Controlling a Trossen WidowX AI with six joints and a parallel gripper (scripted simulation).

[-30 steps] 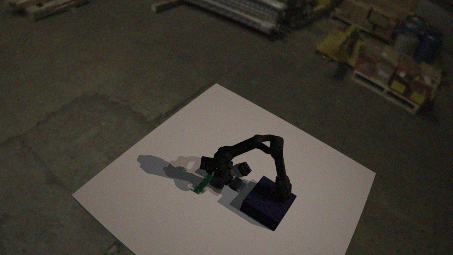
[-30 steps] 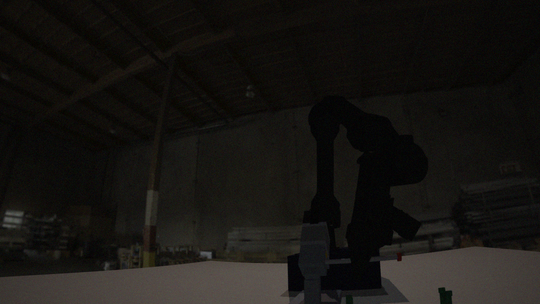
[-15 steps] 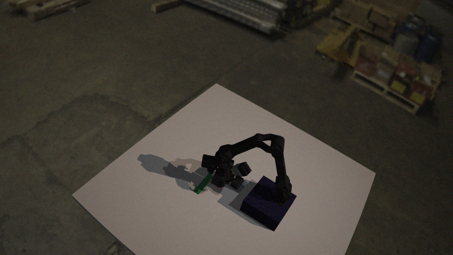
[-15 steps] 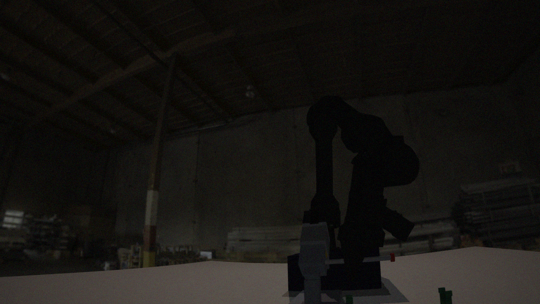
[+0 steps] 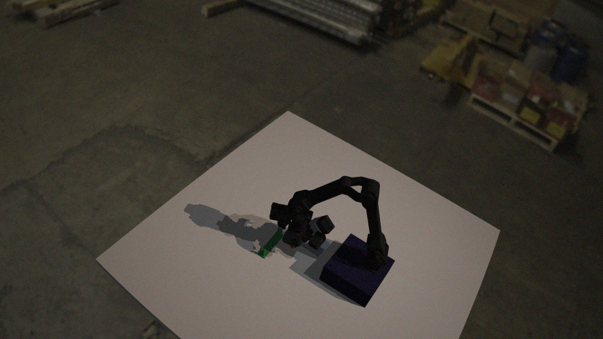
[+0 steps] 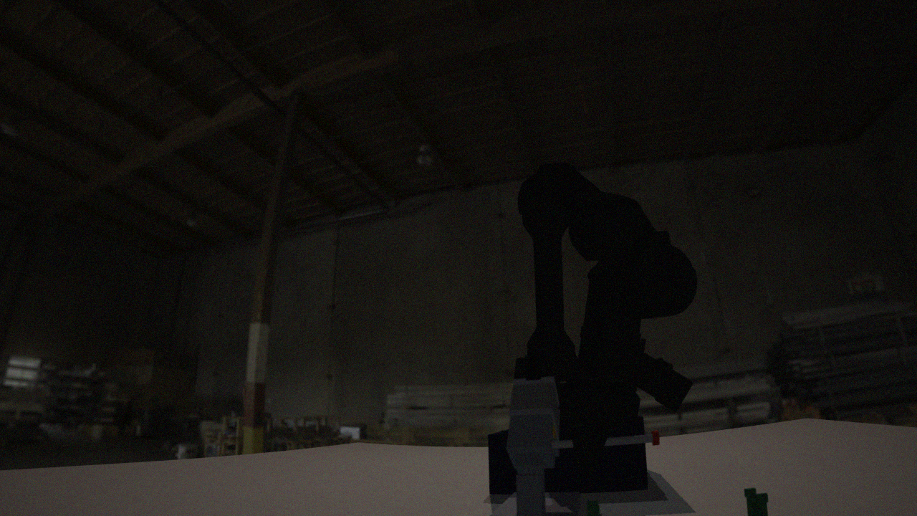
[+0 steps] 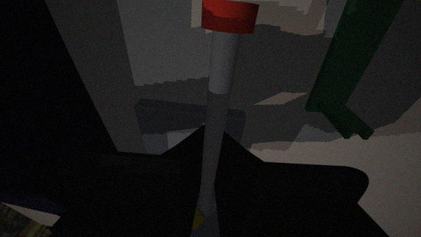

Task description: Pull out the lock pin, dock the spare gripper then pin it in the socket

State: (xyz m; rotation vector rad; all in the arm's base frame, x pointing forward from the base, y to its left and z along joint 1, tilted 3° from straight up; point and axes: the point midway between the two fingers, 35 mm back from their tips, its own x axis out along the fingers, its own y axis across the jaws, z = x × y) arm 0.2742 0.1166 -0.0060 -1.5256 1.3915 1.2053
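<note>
Red-headed lock pin [image 6: 628, 441] [image 7: 221, 62] clamped in gripper [image 5: 295, 246] [image 6: 588, 442] [image 7: 210, 131]

Pin lies roughly level; green cradle [image 5: 272, 244] [image 6: 755, 500] [image 7: 348, 62] stands near the pin's red head.

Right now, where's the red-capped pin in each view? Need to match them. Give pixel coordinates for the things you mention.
Top: only a red speck [image 5: 292, 246] at the wrist's lower edge; rest hidden.
Exterior: lower right of centre, red cap [image 6: 655, 438] rightmost.
Wrist: upright down the middle, red cap [image 7: 229, 17] at top.
Shared landmark: green piece [image 5: 272, 243] [image 6: 756, 503] [image 7: 355, 59].
</note>
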